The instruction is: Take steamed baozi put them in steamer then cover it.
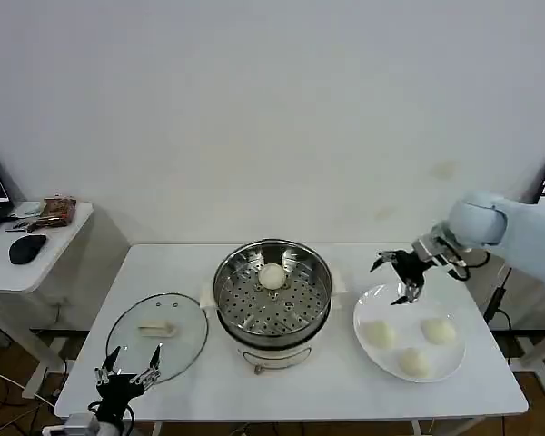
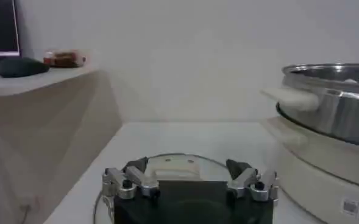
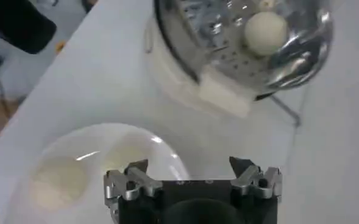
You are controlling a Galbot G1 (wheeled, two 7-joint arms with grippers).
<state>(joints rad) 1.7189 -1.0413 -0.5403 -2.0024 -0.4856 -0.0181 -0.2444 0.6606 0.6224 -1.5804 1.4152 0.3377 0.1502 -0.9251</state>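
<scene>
- Steel gleams mid-bench: the steamer [image 1: 272, 295] stands open with one baozi in the steamer [image 1: 272, 276] lying on its perforated tray toward twelve o'clock.
- At three o'clock of the pot, the white plate [image 1: 368, 342] carries three baozi on the plate [image 1: 379, 333], set in a loose triangle and just apart from one another.
- Over the plate's far rim hangs the right claw [image 1: 401, 273], fingers spread wide and gripping nothing; the right wrist view shows it [image 3: 191, 176] above the plate's edge, with a bun below and to one side.
- Judging by that, the step in hand is fetching the second bun. I'd say the nearest one, at nine o'clock on the plate, is the sensible pick.
- To do it well, the claw should come straight down, centred, and close gently round the bun's widest part; soft dough will likely dent or slip under a hard squeeze.
- At nine o'clock of the pot the cover [image 1: 157, 330] lies flat on the bench [image 1: 345, 381], handle up.
- Parked at the bench's near edge, the left claw [image 1: 128, 370] waits open and empty just beside the lid.
</scene>
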